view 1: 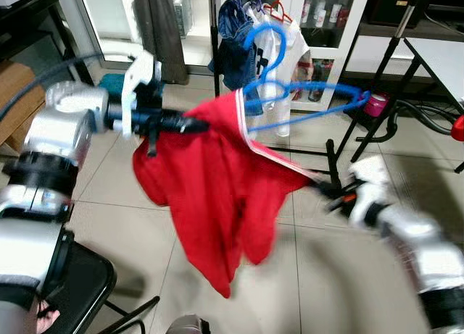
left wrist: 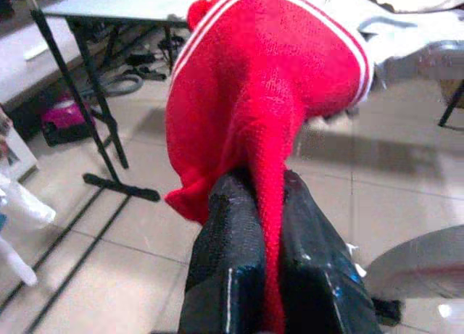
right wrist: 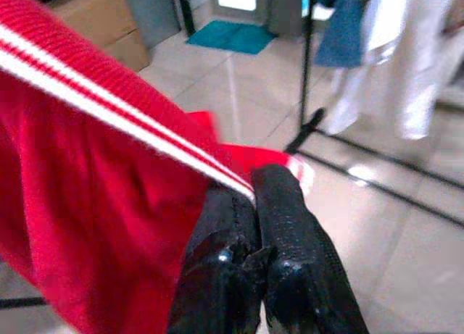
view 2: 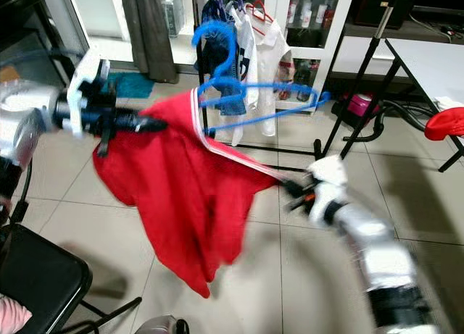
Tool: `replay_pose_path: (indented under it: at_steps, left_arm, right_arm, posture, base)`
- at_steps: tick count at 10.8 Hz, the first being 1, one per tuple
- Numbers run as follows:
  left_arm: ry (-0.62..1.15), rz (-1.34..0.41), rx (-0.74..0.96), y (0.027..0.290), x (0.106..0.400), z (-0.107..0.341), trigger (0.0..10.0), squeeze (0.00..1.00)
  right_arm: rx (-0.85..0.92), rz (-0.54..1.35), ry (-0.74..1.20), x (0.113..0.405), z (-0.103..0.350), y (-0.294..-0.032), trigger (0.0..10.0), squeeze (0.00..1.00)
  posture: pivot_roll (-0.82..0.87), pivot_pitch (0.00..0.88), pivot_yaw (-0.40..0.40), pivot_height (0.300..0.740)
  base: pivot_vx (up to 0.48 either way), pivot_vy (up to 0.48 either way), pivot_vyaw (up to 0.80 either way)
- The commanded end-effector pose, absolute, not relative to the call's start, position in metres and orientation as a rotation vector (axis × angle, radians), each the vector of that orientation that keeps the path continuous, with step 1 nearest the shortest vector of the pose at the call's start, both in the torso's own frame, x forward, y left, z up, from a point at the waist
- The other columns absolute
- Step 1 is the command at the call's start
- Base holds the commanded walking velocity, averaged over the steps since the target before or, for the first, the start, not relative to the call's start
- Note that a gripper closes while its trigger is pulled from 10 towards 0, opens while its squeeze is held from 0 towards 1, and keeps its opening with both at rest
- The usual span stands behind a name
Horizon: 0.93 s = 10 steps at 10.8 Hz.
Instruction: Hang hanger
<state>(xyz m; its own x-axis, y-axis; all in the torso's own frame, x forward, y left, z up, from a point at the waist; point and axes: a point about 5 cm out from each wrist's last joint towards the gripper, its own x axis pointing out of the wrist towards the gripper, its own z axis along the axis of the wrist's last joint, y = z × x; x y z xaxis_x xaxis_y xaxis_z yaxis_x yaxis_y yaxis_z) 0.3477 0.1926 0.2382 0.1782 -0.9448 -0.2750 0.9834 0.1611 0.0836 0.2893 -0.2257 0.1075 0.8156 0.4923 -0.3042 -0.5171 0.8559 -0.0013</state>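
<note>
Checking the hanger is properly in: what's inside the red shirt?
The blue hanger enters the red shirt at the striped collar; hook and one arm stick out. Its other arm is covered by cloth, so I cannot tell how it sits.

Blue hanger (view 1: 290,95) tilted inside stretched red garment (view 1: 217,196)

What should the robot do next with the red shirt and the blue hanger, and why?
Probably work the hanger's free arm into the shirt's collar. The left gripper and right gripper each pinch an edge of the red shirt, stretched between them. The blue hanger seems to sit partly inside its collar, hook up, with one arm still outside, so it isn't ready to hang, though blur hides details.
</note>
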Motion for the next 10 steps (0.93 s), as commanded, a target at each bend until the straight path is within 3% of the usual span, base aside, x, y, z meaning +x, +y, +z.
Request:
replay_pose_path:
  at_steps: [1, 8, 10]
  left_arm:
    - [0.118, -1.377, 0.278, 0.204, 0.344, 0.255, 0.0, 0.0]
    - [0.243, -1.403, 0.244, 0.218, 0.296, 0.224, 0.0, 0.0]
    - [0.257, -1.424, 0.208, 0.217, 0.281, 0.221, 0.0, 0.0]
  right_arm:
    - [-0.088, 0.457, 0.297, 0.289, 0.112, -0.248, 0.0, 0.0]
    - [-0.143, 0.082, 0.178, 0.301, 0.155, -0.328, 0.0, 0.0]
    - [-0.162, -0.006, 0.162, 0.304, 0.161, -0.339, 0.0, 0.0]
  posture:
    - [0.05, 0.0, 0.034, 0.74]
    - [0.05, 0.0, 0.036, 0.74]
    - [0.05, 0.002, 0.034, 0.74]
  base:
    - [0.0, 0.0, 0.0]
    - [0.0, 0.0, 0.0]
    - [0.0, 0.0, 0.0]
